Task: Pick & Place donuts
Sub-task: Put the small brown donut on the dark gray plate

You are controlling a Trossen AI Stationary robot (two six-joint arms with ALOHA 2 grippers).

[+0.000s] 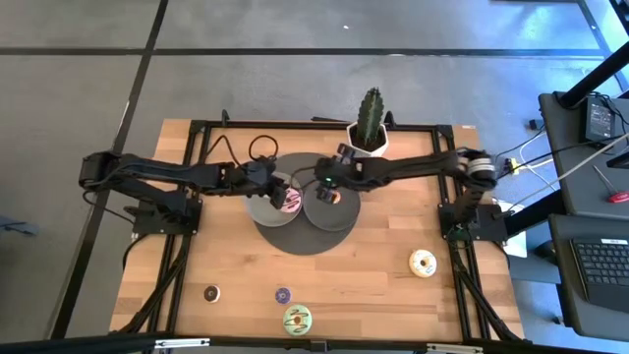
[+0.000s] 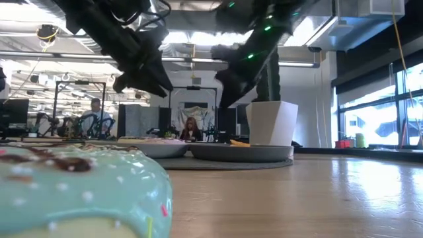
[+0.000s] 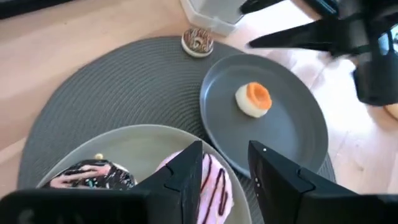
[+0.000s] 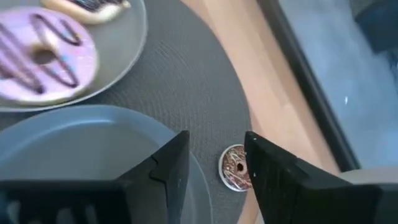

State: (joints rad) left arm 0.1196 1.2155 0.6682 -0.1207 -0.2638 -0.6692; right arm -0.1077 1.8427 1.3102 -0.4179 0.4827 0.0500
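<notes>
Pink donut sits on left plate, orange mini on right plate. Left gripper & right gripper both hover w/ jaws released, empty. Next: centre right jaws over brown mini on mat, drop straight, then close.

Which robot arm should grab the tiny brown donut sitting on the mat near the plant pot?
Probably the right. The right gripper, open, hangs almost directly over the mini brown donut on the grey mat. The left gripper, also open, hangs over the pink donut on its plate, farther away.
</notes>
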